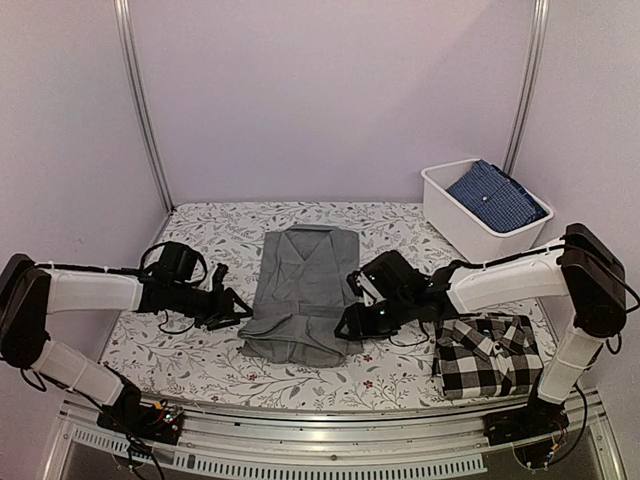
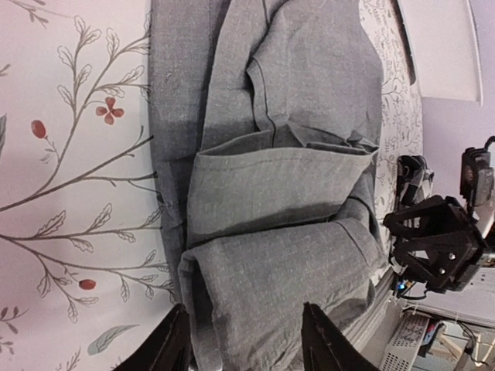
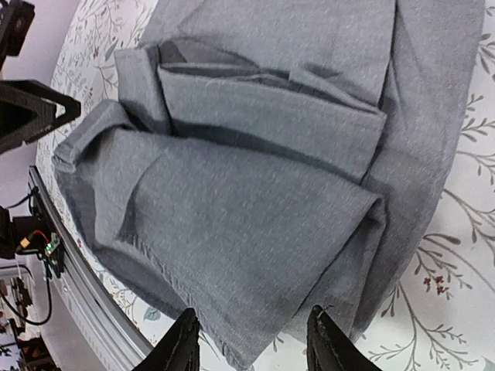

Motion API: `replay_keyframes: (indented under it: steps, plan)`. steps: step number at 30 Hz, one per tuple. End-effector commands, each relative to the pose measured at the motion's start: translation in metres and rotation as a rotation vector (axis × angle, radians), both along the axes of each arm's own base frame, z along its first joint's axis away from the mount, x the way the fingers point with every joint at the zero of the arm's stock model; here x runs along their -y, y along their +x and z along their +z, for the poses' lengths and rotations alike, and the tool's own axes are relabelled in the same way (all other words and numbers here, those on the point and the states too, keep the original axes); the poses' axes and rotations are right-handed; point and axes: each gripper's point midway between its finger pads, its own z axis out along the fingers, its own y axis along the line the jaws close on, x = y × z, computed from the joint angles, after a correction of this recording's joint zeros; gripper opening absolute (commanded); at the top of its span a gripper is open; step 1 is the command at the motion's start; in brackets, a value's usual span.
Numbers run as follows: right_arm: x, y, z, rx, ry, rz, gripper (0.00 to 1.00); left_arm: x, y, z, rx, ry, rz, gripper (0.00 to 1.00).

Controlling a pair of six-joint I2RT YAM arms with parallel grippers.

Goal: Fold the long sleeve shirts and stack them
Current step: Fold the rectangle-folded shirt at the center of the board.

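Nearest my bases, on the right of the table (image 1: 200, 370), the checked shirt (image 1: 487, 355) lies as a neat folded rectangle; I judge it done and waiting as the base of the stack. Just beyond the near edge, in the middle, the hem end of the grey shirt (image 1: 300, 290) lies rumpled, and I have a gripper at each side of it because the next fold, as I read it, needs both corners lifted together. My left gripper (image 1: 232, 312) sits low at the left hem corner. Its wrist view shows the fingers (image 2: 174, 344) about half open with the rolled cloth edge lying between them, not pinched, so it holds nothing. My right gripper (image 1: 350, 322) mirrors it at the right hem corner, also about half open and closing, with the corner of the cloth running in between its fingers (image 3: 186, 340) but unclamped. Whether the pads touch the fabric I cannot tell. Further up, the sleeves are already turned in across the body, leaving a long narrow panel that runs away from me to the collar. That is why I think only the crosswise fold remains before stacking. Farthest off, at the right rear, a white bin (image 1: 450, 215) holds a blue cloth (image 1: 497, 195), well apart from both shirts.
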Motion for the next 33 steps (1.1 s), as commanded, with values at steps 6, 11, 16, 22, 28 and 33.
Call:
replay_keyframes:
  steps: [6,11,16,22,28,33]
  plan:
    - [0.006,-0.042,-0.012,0.046,-0.146,0.134,0.45,0.007,-0.031,-0.008,-0.044,-0.005,-0.062,0.43]
    - [0.001,-0.043,-0.017,0.028,-0.151,0.14,0.45,0.011,-0.031,-0.007,-0.047,-0.017,-0.063,0.36]
    - [-0.012,-0.041,-0.017,0.019,-0.132,0.152,0.42,0.016,-0.029,-0.004,-0.043,-0.022,-0.073,0.23]
    - [-0.019,-0.038,-0.017,0.012,-0.129,0.151,0.18,0.02,-0.022,-0.004,-0.036,-0.021,-0.086,0.08]
    - [-0.019,-0.017,0.002,0.049,-0.137,0.079,0.0,0.025,-0.004,0.0,-0.009,0.0,-0.082,0.06]
    - [-0.014,0.017,0.015,0.046,-0.108,-0.022,0.0,0.029,0.021,0.004,0.021,0.015,-0.067,0.06]
